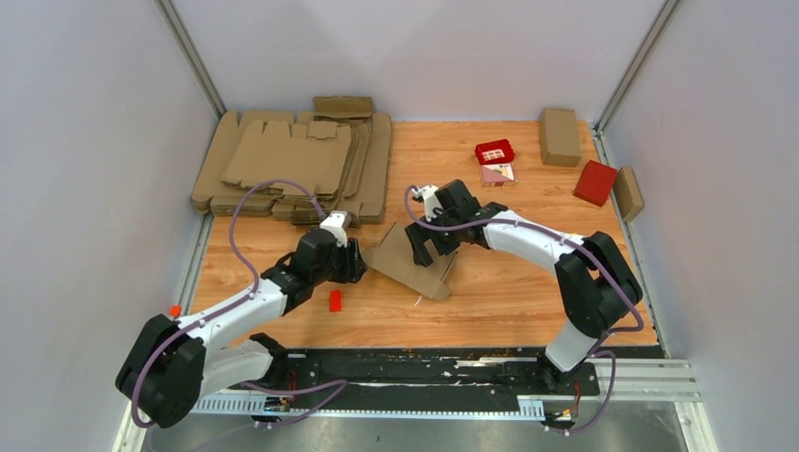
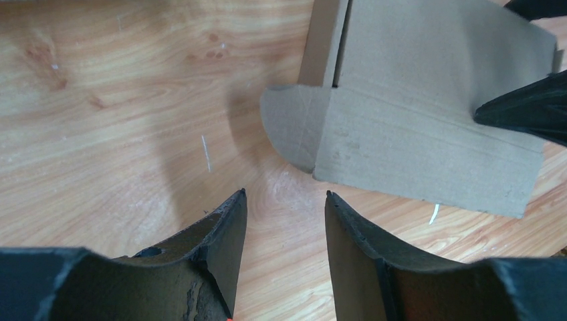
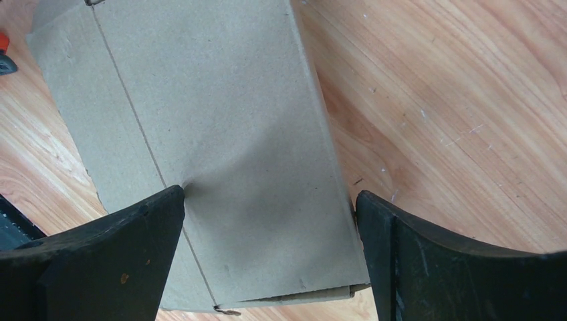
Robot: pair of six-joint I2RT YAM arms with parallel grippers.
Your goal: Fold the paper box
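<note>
Box (image 1: pixel 412 261), partly folded brown cardboard, is lying on the table (image 1: pixel 509 282) between the two grippers. The right gripper (image 3: pixel 267 214) is straddling it, jaws wide apart, one on each side of it. The left gripper (image 2: pixel 286 200) is hovering just short of a rounded flap, jaws apart and holding nothing.

**A walled robot test cell in a lab**

Plain pale panels with metal corner posts (image 1: pixel 193 56) enclose a wooden tabletop (image 1: pixel 509 292). Two arms are bolted to a black rail (image 1: pixel 433 363) at the near edge. A stack of flat cardboard blanks (image 1: pixel 292 165) lies far left; folded cartons (image 1: pixel 560 137) and red boxes (image 1: pixel 595 182) sit far right.
</note>
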